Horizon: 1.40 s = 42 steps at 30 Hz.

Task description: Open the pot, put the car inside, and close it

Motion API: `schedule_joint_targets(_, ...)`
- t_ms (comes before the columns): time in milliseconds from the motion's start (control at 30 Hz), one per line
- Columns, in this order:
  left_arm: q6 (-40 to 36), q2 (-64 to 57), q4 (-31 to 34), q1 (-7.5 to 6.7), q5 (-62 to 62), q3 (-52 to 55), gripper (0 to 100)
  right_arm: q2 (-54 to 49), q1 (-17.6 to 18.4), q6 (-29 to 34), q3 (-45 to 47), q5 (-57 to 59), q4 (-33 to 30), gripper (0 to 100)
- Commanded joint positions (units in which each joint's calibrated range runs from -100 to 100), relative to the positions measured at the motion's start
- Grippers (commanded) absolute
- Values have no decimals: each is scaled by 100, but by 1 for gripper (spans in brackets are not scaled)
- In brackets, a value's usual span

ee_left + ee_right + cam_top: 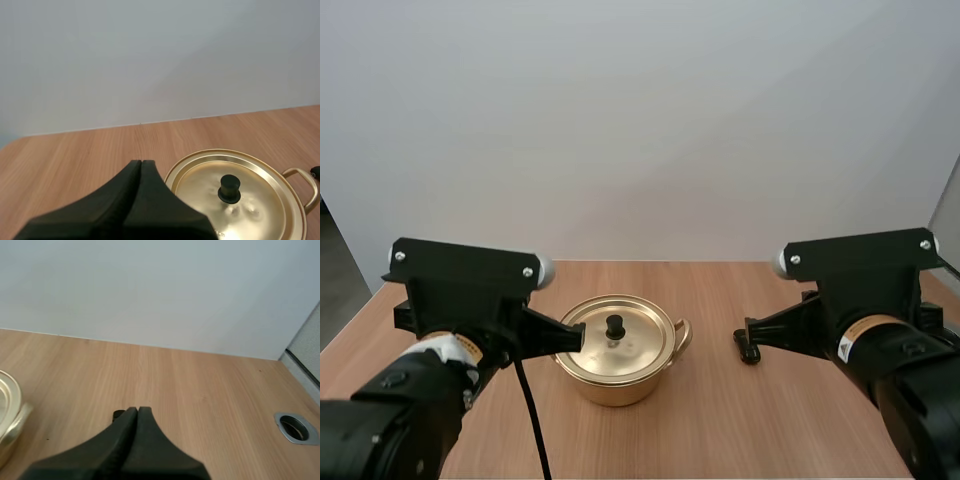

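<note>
The left hand (141, 163) and right hand (138, 410) were both closed, empty. The lid (642, 338) sat on the pot (620, 385); its small knob (615, 326) might slip from an off-centre pinch.

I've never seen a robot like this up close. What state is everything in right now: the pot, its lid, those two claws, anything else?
Pot: upright on the table, closed.
Lid: seated on the pot.
Small black object: lying on the table, outside the pot.
Left gripper: shut on nothing, beside the pot.
Right gripper: shut on nothing, tips well above the table.
</note>
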Motion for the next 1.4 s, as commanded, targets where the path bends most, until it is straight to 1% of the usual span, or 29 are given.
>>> schedule_joint_targets(0,-509,1137,0,-1,835,-570,0,786,1,191,-823,489,-3,0)
schedule_joint_targets(67,-685,1708,-34,-1,1845,-887,0,1249,1,433,-1116,885,-3,0)
schedule_joint_targets(100,-685,1910,-64,-1,2076,-987,0,1438,1,516,-1198,1013,41,0)
schedule_joint_targets(167,-641,2315,-52,-1,1852,-1064,0,1714,1,569,-1284,1082,151,0)
schedule_joint_targets(267,-553,2675,-107,-1,900,-1108,0,1882,1,569,-1299,688,-9,0)
schedule_joint_targets(300,-152,2736,-133,-1,871,-1174,0,1911,1,538,-1299,485,-57,0)
schedule_joint_targets(333,736,2819,-219,-1,1066,-1307,0,1948,1,405,-1299,233,-18,0)
schedule_joint_targets(367,1528,2907,-517,-1,1264,-1434,0,2019,1,298,-1299,-1,50,0)
schedule_joint_targets(400,1975,2982,-788,-1,1437,-1539,0,2094,1,243,-1299,-153,92,0)
schedule_joint_targets(467,2864,3158,-1747,-1,1516,-1761,0,2294,1,18,-1299,-545,145,0)
schedule_joint_targets(533,3621,3369,-2807,-1,1557,-2006,0,2500,1,-47,-1299,-728,145,0)
schedule_joint_targets(567,3926,3555,-3175,-1,1782,-2161,0,2624,1,-59,-1299,-748,145,0)
schedule_joint_targets(600,4183,3702,-3335,-1,2077,-2299,1,2721,1,-68,-1299,-770,145,0)
schedule_joint_targets(633,4345,3900,-3407,-1,2488,-2476,6,2869,1,-68,-1299,-790,145,0)
schedule_joint_targets(667,4408,4104,-3407,-1,2858,-2641,15,3013,1,-68,-1299,-824,145,2)
schedule_joint_targets(700,4408,4305,-3407,-1,3118,-2788,26,3122,1,-82,-1299,-867,145,13)
schedule_joint_targets(733,4408,4454,-3407,-1,3272,-2900,38,3257,1,-148,-1299,-947,145,26)
schedule_joint_targets(800,4475,4782,-3407,-1,3620,-3131,75,3479,1,-279,-1299,-988,145,55)
schedule_joint_targets(833,4519,4888,-3407,-1,3721,-3193,89,3563,1,-332,-1299,-988,145,72)
schedule_joint_targets(867,4519,5003,-3407,-1,3742,-3230,99,3646,1,-369,-1299,-988,134,87)
schedule_joint_targets(900,4532,5103,-3407,-1,3742,-3230,99,3704,1,-452,-1299,-1039,134,95)
schedule_joint_targets(933,4589,5193,-3407,-1,3724,-3230,95,3772,1,-499,-1299,-1082,134,100)
schedule_joint_targets(1000,4675,5360,-3407,-51,3724,-3230,82,3882,1,-513,-1299,-1175,134,100)
schedule_joint_targets(1033,4675,5418,-3407,-84,3666,-3230,79,3921,1,-513,-1299,-1216,134,98)
schedule_joint_targets(1133,4675,5560,-3407,-240,3392,-3230,79,3979,1,-513,-1299,-1322,134,93)
schedule_joint_targets(1200,4599,5672,-3297,-329,3216,-3230,79,3979,1,-513,-1299,-1346,134,92)
schedule_joint_targets(1300,4235,5905,-2761,-432,3171,-3230,79,3979,1,-513,-1299,-1346,134,92)
schedule_joint_targets(1333,4039,6023,-2444,-449,3171,-3230,79,3979,1,-513,-1299,-1331,134,92)
schedule_joint_targets(1367,3975,6102,-2325,-449,3171,-3230,79,3979,1,-513,-1299,-1331,134,92)
